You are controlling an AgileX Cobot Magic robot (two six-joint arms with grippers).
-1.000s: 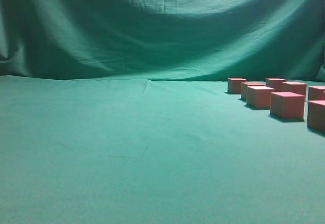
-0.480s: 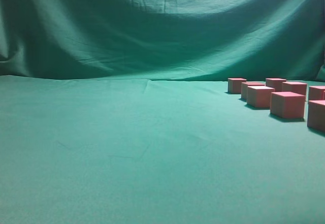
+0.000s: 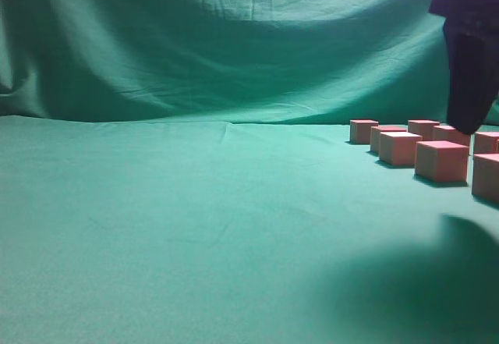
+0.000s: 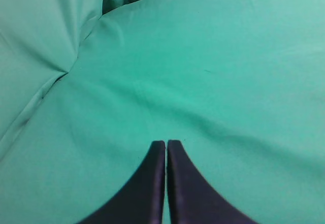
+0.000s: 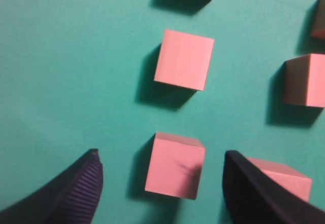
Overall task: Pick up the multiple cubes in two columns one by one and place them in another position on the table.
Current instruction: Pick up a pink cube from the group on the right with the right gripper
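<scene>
Two columns of pink cubes (image 5: 184, 59) are lying on green cloth (image 3: 195, 219) as the right gripper (image 5: 160, 183) is hanging spread wide above them, the left gripper (image 4: 166, 145) clenched empty.

Pink cubes (image 3: 441, 161) on green-clothed table (image 3: 195, 219)

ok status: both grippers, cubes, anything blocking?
Right gripper open, above the cubes, lined up over one cube. Left gripper shut, empty, over bare cloth. Neighbouring cube close beside the right finger.
</scene>
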